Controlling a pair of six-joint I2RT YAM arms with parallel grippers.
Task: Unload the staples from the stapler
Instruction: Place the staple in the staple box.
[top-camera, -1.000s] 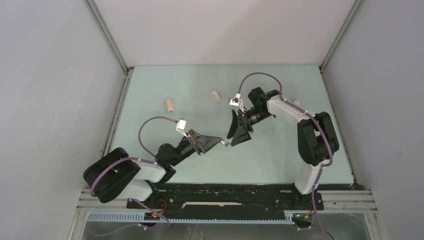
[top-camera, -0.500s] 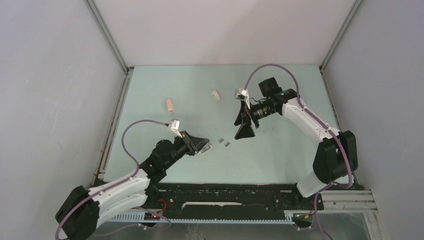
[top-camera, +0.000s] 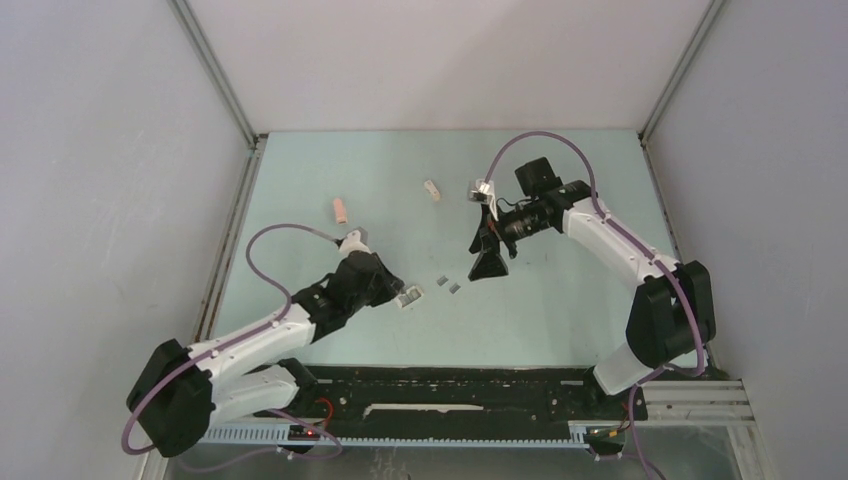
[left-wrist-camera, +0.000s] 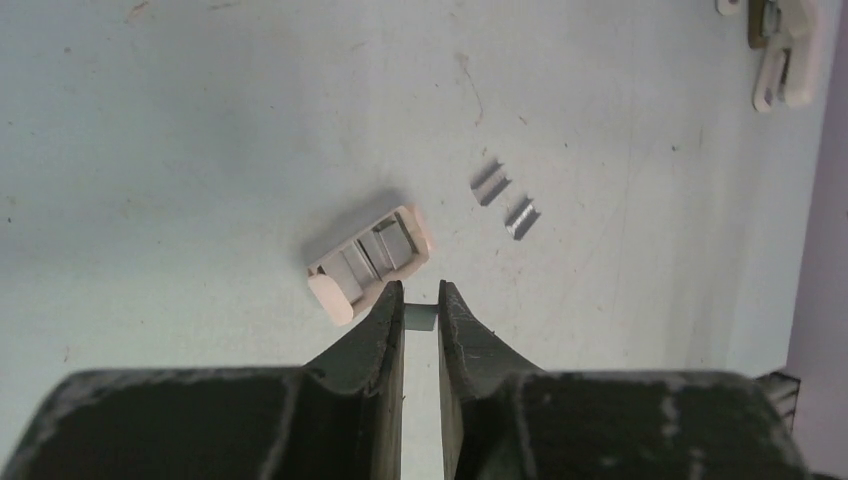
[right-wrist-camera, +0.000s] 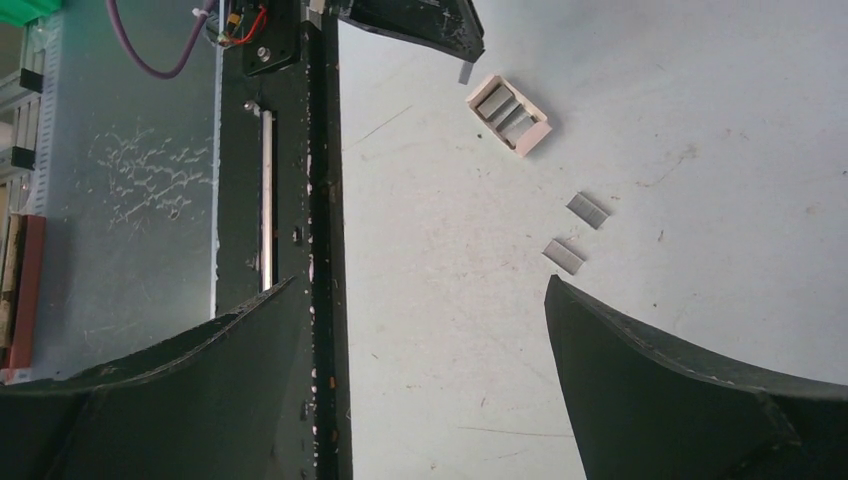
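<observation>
two grey staples (left-wrist-camera: 490, 184) lie flat near the open stapler (left-wrist-camera: 370, 262), a third strip (left-wrist-camera: 420, 318) pinched in left hand (left-wrist-camera: 420, 300).

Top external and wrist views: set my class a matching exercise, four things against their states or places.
Things: 1 left hand; 2 right hand; 3 two short grey metal staple strips; 4 small pale plastic stapler.
States: a wide open; b loose on the table, side by side; c shut on a small grey strip; d inside facing up.
Pairs: 1c, 2a, 3b, 4d.
</observation>
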